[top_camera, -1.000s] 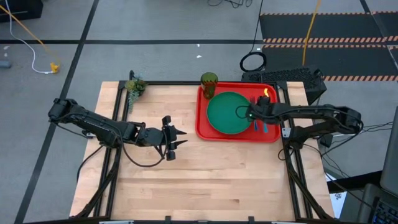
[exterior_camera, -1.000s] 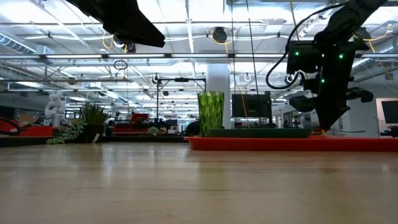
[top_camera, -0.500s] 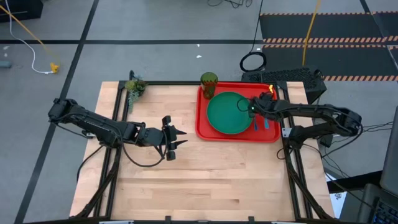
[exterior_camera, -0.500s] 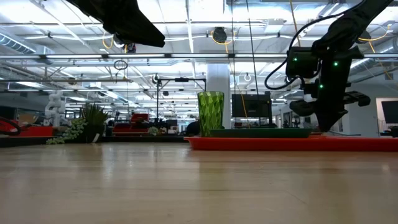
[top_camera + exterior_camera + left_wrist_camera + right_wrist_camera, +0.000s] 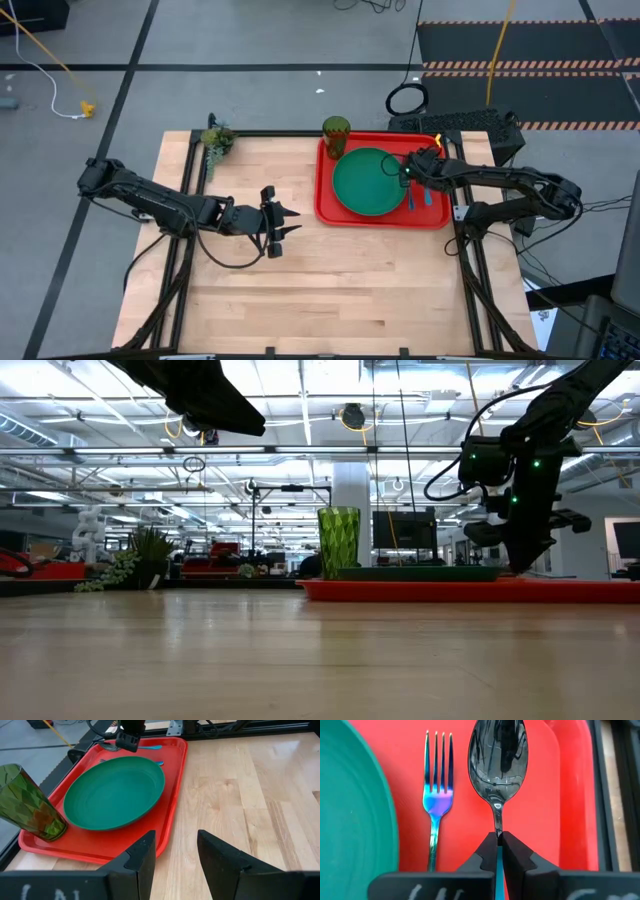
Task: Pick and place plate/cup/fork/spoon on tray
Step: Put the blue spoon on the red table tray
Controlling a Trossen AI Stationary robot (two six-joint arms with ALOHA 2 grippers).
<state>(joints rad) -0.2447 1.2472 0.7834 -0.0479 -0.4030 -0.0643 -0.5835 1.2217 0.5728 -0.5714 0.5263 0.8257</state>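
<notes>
The right gripper (image 5: pixel 498 851), jaws clamped on the spoon (image 5: pixel 498 762), had shifted toward the tray's (image 5: pixel 325 205) back, beside the fork (image 5: pixel 437 795), suggesting placement was almost finished.

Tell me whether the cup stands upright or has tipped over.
Upright. The cup stands on its base in the tray's far corner, mouth up, beside the plate; the left wrist view shows it standing too.

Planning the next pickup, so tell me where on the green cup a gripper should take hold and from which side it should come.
Grip the cup across its upper wall from straight above. It stands upright in the tray's corner, mouth up, and the plate lies right beside it, which crowds a side approach. The left gripper is open over the bare table.
</notes>
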